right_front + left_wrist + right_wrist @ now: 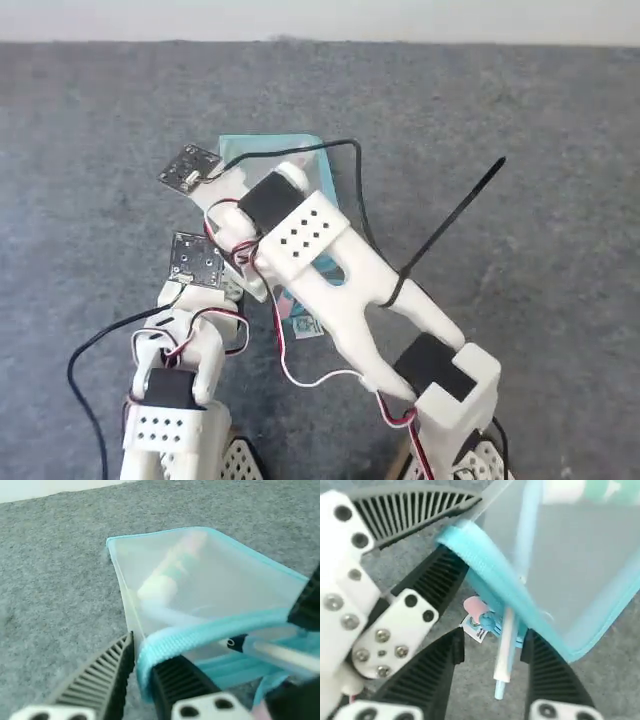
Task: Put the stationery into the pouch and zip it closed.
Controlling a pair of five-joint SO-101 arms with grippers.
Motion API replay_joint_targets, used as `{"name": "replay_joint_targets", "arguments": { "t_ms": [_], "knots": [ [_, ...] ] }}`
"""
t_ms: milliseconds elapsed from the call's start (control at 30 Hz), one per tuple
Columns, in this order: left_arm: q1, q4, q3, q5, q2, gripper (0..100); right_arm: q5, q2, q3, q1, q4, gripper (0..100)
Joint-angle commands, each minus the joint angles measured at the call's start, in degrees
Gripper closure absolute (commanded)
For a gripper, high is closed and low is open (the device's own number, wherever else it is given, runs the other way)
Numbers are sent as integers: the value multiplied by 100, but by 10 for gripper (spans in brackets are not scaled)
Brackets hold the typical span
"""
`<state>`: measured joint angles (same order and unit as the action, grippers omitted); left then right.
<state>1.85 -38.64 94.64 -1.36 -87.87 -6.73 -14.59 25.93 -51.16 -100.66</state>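
Where the grey counter (520,120) carries it at frame centre in the high view, the pouch (255,150), clear with teal trim, lies flat under both arms. Item: left gripper (145,652), low, jaws pinched on the pouch's teal rim. Item: right gripper (494,637), arm stretched diagonally from lower right, jaws parted, straddling a pen (504,655) poking from the mouth, gripping nothing.

Grey felt-like table top (520,120), translucent pouch (210,570) w/ teal trim lying on it, approx mid-table
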Motion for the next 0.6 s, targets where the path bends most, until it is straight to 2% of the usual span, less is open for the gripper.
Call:
{"name": "replay_joint_targets", "arguments": {
  "t_ms": [0,167,300,567],
  "knots": [
    [-35,202,-154,-44,44,987,-132,453,325,268,-189,808],
    [-35,202,-163,-44,44,987,-141,1481,299,1033,-189,809],
    [-44,202,-163,-44,44,987,-229,1965,-519,1613,-127,809],
    [-44,202,-198,-44,44,987,-624,2484,-2303,1411,-136,824]
  ]
}}
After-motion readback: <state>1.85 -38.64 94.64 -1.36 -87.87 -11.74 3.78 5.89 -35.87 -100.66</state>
